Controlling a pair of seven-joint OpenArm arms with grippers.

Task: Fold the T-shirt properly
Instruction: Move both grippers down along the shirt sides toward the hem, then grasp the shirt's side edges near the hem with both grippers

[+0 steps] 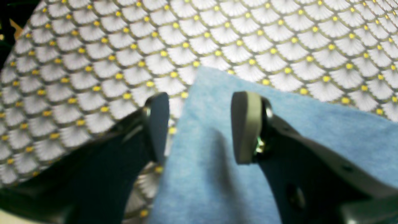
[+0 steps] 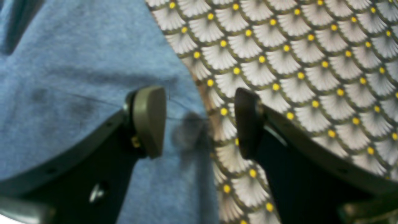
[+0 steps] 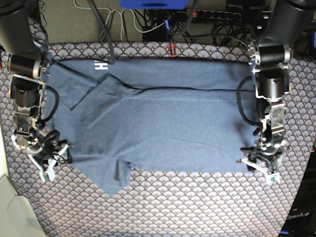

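— Two arms at once; where does each one stand?

— Both sit low at the near edge of the T-shirt (image 3: 163,123). In the base view the left gripper (image 3: 259,167) is at the shirt's near right corner, and the right gripper (image 3: 53,159) is at the shirt's left side, just beside the sleeve that sticks out toward the near edge of the table.

— And the shirt itself?

— It lies spread across the middle of the scallop-patterned tablecloth (image 3: 197,207), plain slate-blue side mostly up. A strip is turned over along the far edge, and a bit of white lettering (image 3: 101,65) shows at the far left corner. A crease runs across the upper part.

— Are the claws clamped on cloth?

— No, both stand apart. In the left wrist view the left gripper (image 1: 199,124) has one finger over the tablecloth (image 1: 93,62) and the other over the blue fabric (image 1: 217,174), so the shirt's edge runs through the gap. The right wrist view shows the same for the right gripper (image 2: 199,121): one pad (image 2: 149,118) above the T-shirt (image 2: 77,62), the other above the patterned tablecloth (image 2: 311,62), nothing pinched between them.

— Touching the fabric?

— I cannot tell; both wrist views are blurred there.
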